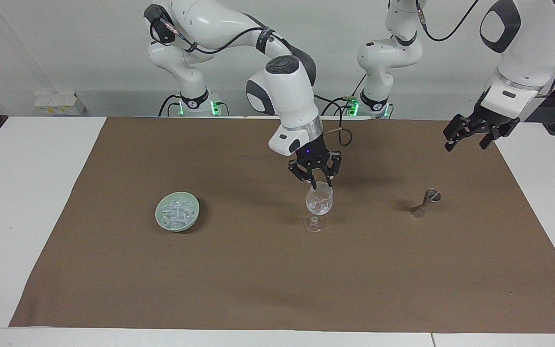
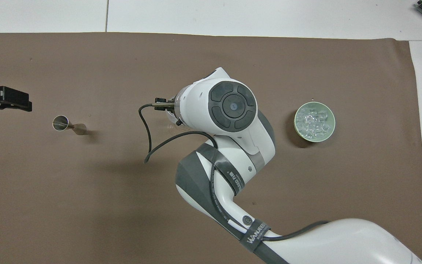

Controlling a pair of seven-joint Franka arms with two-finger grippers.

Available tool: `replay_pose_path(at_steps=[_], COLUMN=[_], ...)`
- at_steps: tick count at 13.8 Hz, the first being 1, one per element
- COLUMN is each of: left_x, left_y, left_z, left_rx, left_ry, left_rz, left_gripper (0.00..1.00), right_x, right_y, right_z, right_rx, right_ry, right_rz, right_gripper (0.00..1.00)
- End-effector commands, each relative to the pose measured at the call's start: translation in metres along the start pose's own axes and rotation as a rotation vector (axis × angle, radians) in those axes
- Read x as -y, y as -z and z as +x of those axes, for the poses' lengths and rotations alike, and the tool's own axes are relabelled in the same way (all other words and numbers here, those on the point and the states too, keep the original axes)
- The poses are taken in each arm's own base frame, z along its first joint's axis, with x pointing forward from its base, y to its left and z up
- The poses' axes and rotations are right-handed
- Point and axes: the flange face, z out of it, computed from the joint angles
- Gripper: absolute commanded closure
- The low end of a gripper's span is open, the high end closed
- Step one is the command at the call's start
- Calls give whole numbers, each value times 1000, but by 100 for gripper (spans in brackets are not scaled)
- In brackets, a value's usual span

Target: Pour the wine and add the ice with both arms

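My right gripper [image 1: 320, 183] hangs just over the rim of the glass [image 1: 319, 206], fingertips pointing down at its mouth. The fingers are spread apart with nothing between them. The glass stands upright on the brown mat [image 1: 277, 270], about mid-table, and pale glinting pieces show in its bowl; I cannot tell what they are. From above, my own wrist hides nearly all of the glass, so only a sliver of it peeks out beside the arm.

The ice [image 1: 177, 212] lies heaped in a green bowl [image 1: 161, 222] toward my right arm's end of the table, well apart from the glass and about as near to me as it is. In the overhead view the ice [image 2: 315, 121] fills most of the bowl [image 2: 296, 129].

Toward the other end stands a small metal jigger [image 1: 426, 203], upright, also well apart from the glass; from above, its open mouth [image 2: 60, 122] shows.

My left gripper [image 1: 470, 132] waits in the air over the mat's edge at that end, fingers parted and empty.
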Motion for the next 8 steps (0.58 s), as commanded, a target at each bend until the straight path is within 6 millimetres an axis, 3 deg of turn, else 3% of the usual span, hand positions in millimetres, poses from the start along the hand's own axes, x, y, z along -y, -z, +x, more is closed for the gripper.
replay_pose_path(at_steps=[1, 2, 3, 4, 8], left_x=[1, 2, 2, 2, 1], left_y=[3, 4, 3, 4, 4], left_z=[3, 3, 3, 4, 3], left_rx=[-9, -10, -11, -13, -10], left_ry=[11, 12, 12, 14, 8], left_rz=[-16, -16, -16, -18, -22], left_gripper=[0, 0, 0, 0, 0], right_x=[-2, -10, -20, -27, -79], right_y=[29, 42, 53, 66, 121], right_z=[8, 10, 14, 16, 26], right_rx=[-47, -55, -55, -53, -51], right_ry=[-17, -23, -37, -44, -95], right_rz=[1, -17, -38, -61, -176], right_gripper=[47, 36, 14, 4, 0])
